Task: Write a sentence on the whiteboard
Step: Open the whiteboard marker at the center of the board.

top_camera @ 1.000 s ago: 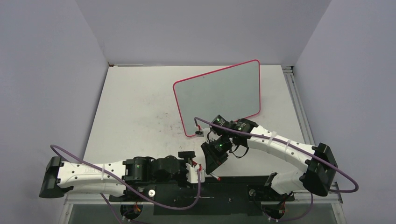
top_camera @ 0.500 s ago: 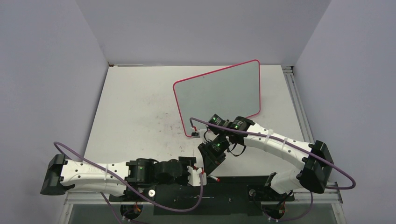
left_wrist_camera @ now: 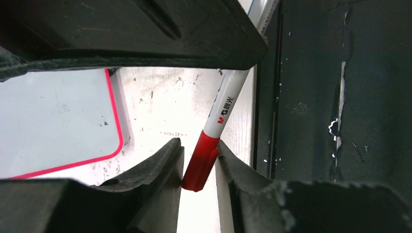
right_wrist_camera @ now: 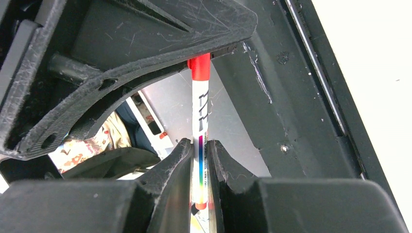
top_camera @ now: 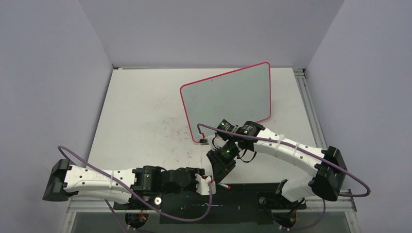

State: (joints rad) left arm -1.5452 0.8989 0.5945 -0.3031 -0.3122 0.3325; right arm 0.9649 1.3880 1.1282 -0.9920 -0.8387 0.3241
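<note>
The whiteboard (top_camera: 228, 97), pink-rimmed, lies at an angle at the back right of the table; its corner (left_wrist_camera: 58, 116) also shows in the left wrist view. No sentence is in view on its grey face. A white marker (right_wrist_camera: 200, 111) with a red cap (left_wrist_camera: 200, 162) hangs over the table's near edge. My right gripper (top_camera: 222, 170) is shut on the marker's barrel, fingers (right_wrist_camera: 177, 160) pressing both sides. My left gripper (top_camera: 210, 183) comes in from the left, and its fingers (left_wrist_camera: 167, 160) touch the red cap on both sides.
A black base strip (top_camera: 252, 190) runs along the near edge under both grippers. A small black part juts out from the right wrist. A metal rail (top_camera: 311, 111) borders the table's right side. Grey walls enclose the table.
My left gripper has stayed close to the marker, and its jaws have narrowed from wide open onto the red cap. The right gripper has kept hold of the barrel, shifting slightly.
</note>
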